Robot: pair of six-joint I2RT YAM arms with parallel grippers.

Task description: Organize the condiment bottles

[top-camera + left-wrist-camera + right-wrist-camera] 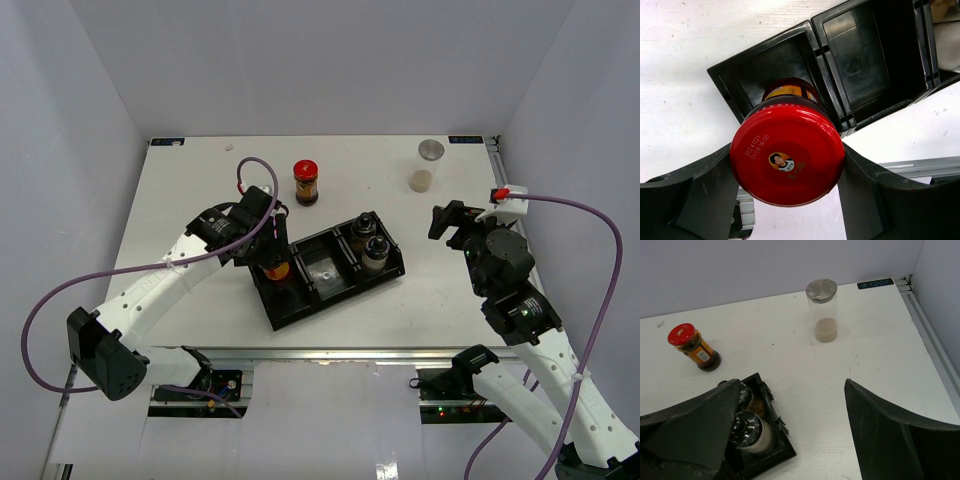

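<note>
Placing step: left gripper [272, 255] clamped on red-lidded jar [786, 161], jar at tray's [340, 298] 9 o'clock compartment. Next: lower, release, lift straight. Right gripper [452, 225] apart, empty. 2nd red jar [306, 182] on counter [200, 200], tray's 12 o'clock.

Left arm [160, 285] extended, left gripper [270, 252] clamped on red-lidded jar [787, 162]; right arm [520, 310] bent, right gripper [795, 425] spread wide.

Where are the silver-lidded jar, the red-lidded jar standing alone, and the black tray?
silver-lidded jar [823, 310], right wrist view, clear glass wall.
red-lidded jar standing alone [696, 350], right wrist view, body below lid.
black tray [325, 272], top view, bare middle compartment floor.
</note>
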